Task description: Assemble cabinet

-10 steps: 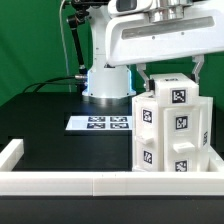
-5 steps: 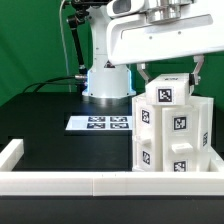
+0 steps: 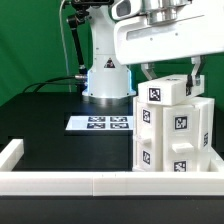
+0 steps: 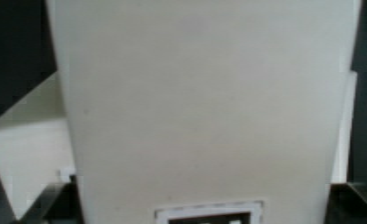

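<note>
Low white plastic border rail [image 3: 100,182]: laid along the near table edge, unmarked. Large white plastic box-shaped cabinet body [image 3: 172,140]: stood at four o'clock of the exterior view, black-and-white square tags on its faces; no legible writing. Small white tagged top block [image 3: 163,93]: seen turned level against its placing a second ago, so judged being worked onto the body. Two-finger gripper [image 3: 166,70]: pinched on this block. Flat white marker board [image 3: 101,123]: behind, at centre.

I see the gripper [image 3: 166,72] has turned the top block [image 3: 166,95] level on top of the cabinet [image 3: 172,135].
</note>
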